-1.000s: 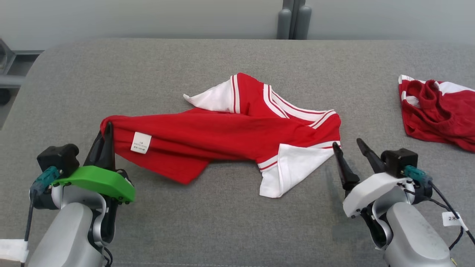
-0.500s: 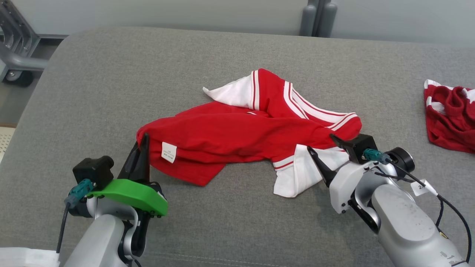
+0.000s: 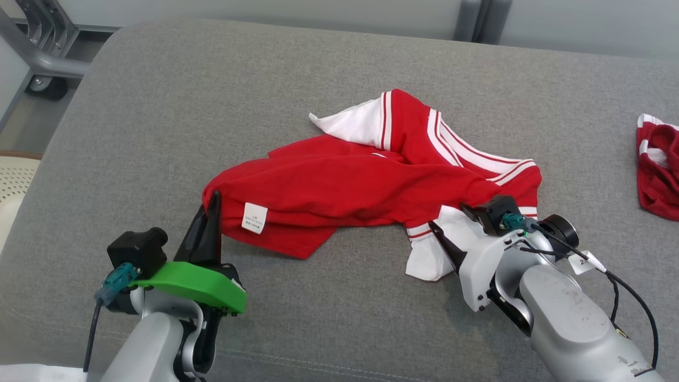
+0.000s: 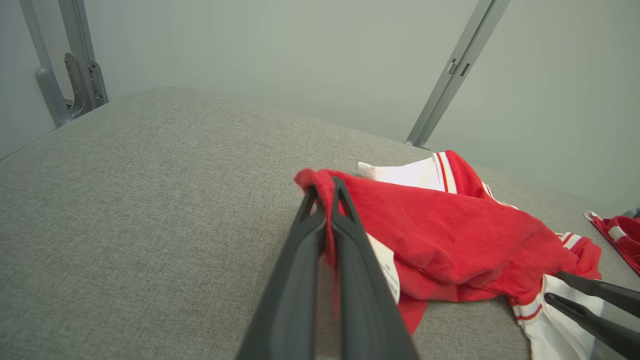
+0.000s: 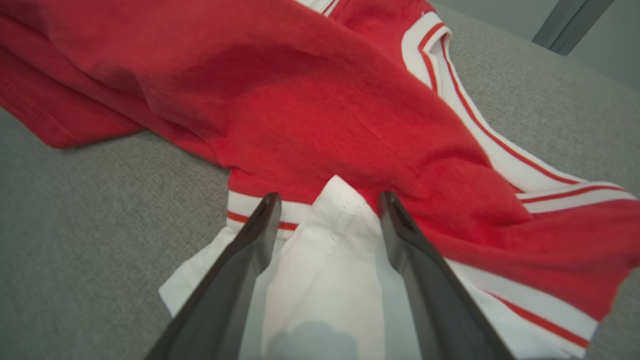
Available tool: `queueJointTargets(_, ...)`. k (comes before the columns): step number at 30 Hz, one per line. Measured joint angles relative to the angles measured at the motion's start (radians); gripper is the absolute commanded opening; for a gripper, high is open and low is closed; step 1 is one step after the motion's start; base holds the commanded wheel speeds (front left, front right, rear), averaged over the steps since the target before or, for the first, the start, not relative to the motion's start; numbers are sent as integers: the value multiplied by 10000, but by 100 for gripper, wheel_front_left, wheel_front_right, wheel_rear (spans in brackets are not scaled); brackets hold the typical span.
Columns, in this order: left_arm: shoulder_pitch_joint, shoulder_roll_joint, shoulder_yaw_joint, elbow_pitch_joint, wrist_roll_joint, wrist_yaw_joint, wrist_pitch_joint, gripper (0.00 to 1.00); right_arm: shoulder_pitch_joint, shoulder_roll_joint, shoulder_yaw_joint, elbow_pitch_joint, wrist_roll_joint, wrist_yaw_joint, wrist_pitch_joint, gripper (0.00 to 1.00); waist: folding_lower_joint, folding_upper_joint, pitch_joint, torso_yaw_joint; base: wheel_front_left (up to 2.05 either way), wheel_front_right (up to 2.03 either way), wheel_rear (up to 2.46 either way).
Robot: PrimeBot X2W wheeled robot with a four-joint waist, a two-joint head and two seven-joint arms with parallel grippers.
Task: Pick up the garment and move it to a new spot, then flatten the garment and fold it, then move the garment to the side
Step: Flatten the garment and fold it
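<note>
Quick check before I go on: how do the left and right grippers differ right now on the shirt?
The left gripper is shut, pinching a red edge of the garment; the right gripper is open, with a fold of the white sleeve between its fingers, not yet clamped. The left gripper wears a green cover, the right gripper a white cover. Both have long dark fingers and are at the garment.

1. The left pincer (image 3: 212, 207) is pinching a red edge of the shirt (image 3: 345, 185), its fingers pressing together and pointing up the head view.
2. The left forearm (image 3: 143, 345) is sitting at the lower left.
3. The right pincer (image 5: 330, 200) is gaping, its fingers straddling a white fold.
4. The right forearm (image 3: 573, 318) is lying at the lower right, angling up and leftward.
</note>
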Motion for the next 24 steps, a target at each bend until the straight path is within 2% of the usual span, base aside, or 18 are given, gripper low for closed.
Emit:
queueJointTargets(7,0,38,19,-313,94,2,-2,0,-460,-102,330,130,184,0,130,100,0,0,257,-26,0,0,0)
queueJointTargets(8,0,38,12,-345,113,4,-2,0,-500,-144,395,188,184,2,196,95,0,0,294,-21,0,0,0)
queueJointTargets(10,0,36,8,-399,151,6,-2,0,-561,-207,556,307,184,0,272,67,0,0,355,0,0,0,0)
queueJointTargets(11,0,38,10,-407,167,13,-2,0,-564,-215,637,330,184,0,270,66,0,0,376,11,0,0,0)
queueJointTargets(14,2,46,25,-453,173,13,-2,0,-565,-244,859,341,240,0,268,76,0,0,392,9,0,0,0)
queueJointTargets(16,9,54,58,-472,173,15,-2,0,-567,-299,1003,343,245,0,268,71,0,0,387,-17,0,0,0)
queueJointTargets(18,50,84,182,-499,173,36,-2,0,-574,-343,1170,341,267,0,268,44,0,0,379,-75,0,0,0)
queueJointTargets(19,85,109,245,-514,173,65,-2,0,-575,-366,1225,341,290,2,267,35,0,0,376,-111,0,0,0)
queueJointTargets(21,190,150,297,-533,173,92,-2,0,-575,-395,1260,362,351,2,267,1,0,0,371,-190,0,0,0)
queueJointTargets(24,219,180,322,-552,173,94,-2,0,-575,-426,1204,374,441,2,163,0,0,0,367,-309,0,0,0)
